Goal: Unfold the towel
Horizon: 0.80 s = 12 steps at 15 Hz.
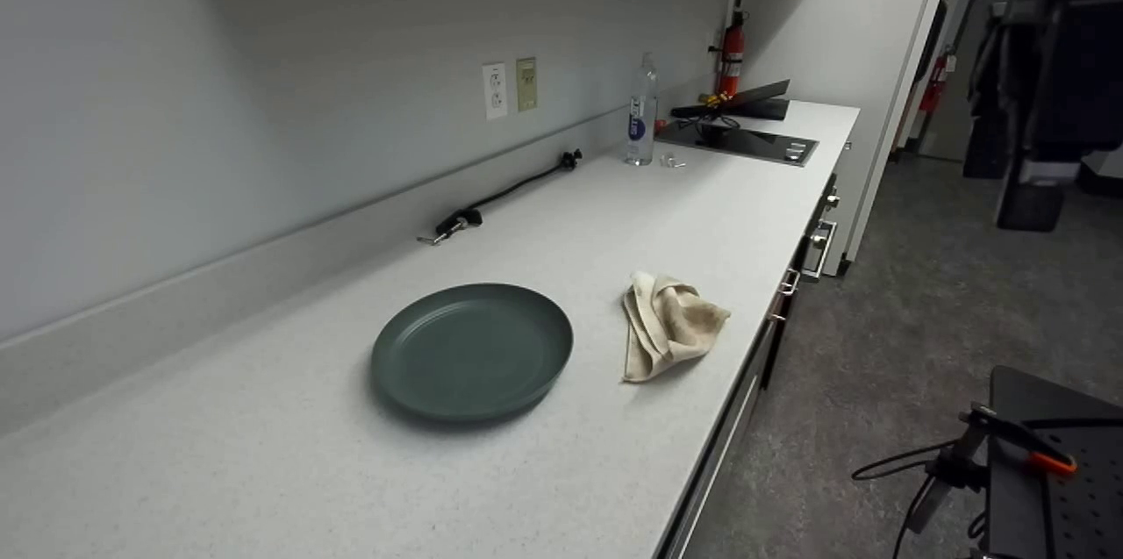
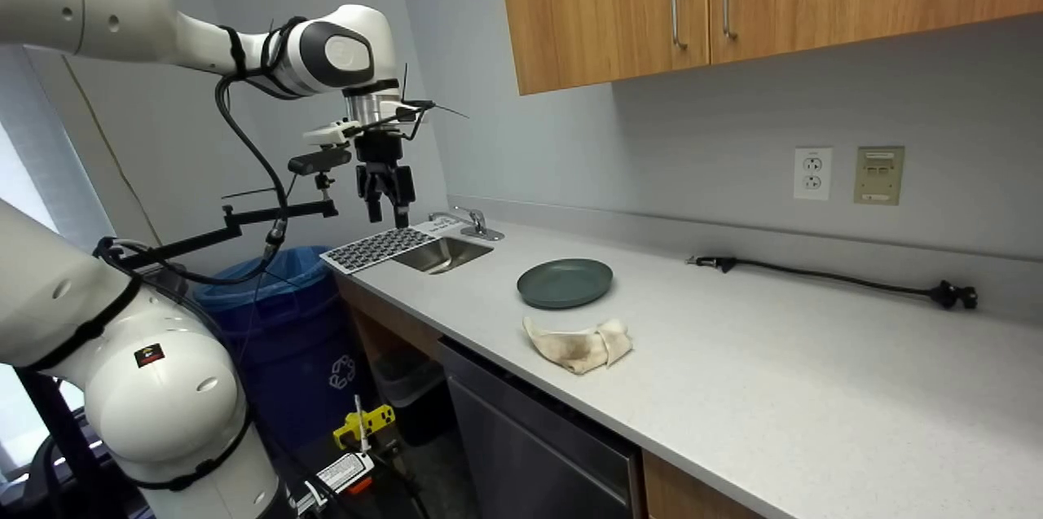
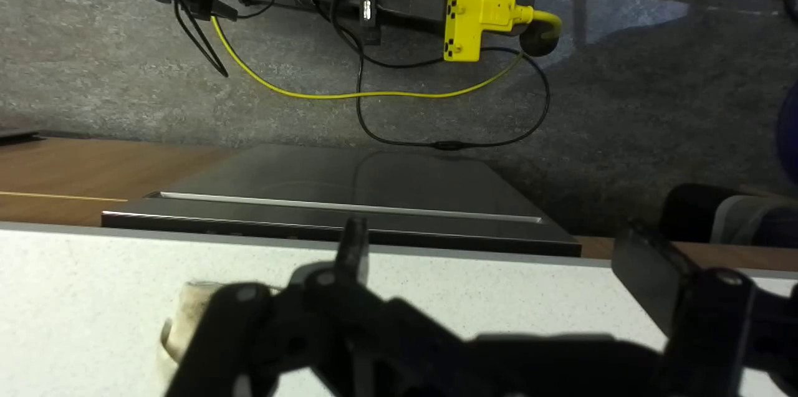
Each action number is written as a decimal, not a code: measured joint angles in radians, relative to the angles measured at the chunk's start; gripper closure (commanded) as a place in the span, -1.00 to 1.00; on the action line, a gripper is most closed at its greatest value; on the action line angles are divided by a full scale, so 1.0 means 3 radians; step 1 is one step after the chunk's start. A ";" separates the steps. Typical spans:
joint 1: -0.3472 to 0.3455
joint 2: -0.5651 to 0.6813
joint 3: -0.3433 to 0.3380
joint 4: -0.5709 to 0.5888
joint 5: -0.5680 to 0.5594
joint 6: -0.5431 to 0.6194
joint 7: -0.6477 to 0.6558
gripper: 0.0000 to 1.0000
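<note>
I see a cream towel lying bunched and folded over itself on a speckled white countertop, near the front edge. A round dark-green plate sits just beside it, apart. My black Robotiq gripper hangs in the air, clear of both, its two fingers spread wide.

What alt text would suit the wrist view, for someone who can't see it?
Two blurred black fingers, spread apart and empty, show in front of a white counter, with a beige towel partly hidden at lower left. Past the counter's edge, a grey floor, a yellow power block and cords appear.
</note>
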State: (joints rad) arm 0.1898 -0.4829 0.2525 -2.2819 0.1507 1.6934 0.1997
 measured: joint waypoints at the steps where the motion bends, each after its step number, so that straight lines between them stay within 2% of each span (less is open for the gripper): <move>1: 0.0000 0.0000 0.0000 0.0000 0.0000 0.0000 0.0000 -1.00; 7: 0.0000 0.0000 -0.0012 -0.0002 -0.0001 0.0000 -0.0001 -1.00; 12: -0.0021 0.0026 -0.0112 -0.0003 -0.0004 0.0004 -0.0023 -1.00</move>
State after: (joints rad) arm 0.1836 -0.4750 0.2189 -2.2827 0.1495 1.6946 0.1927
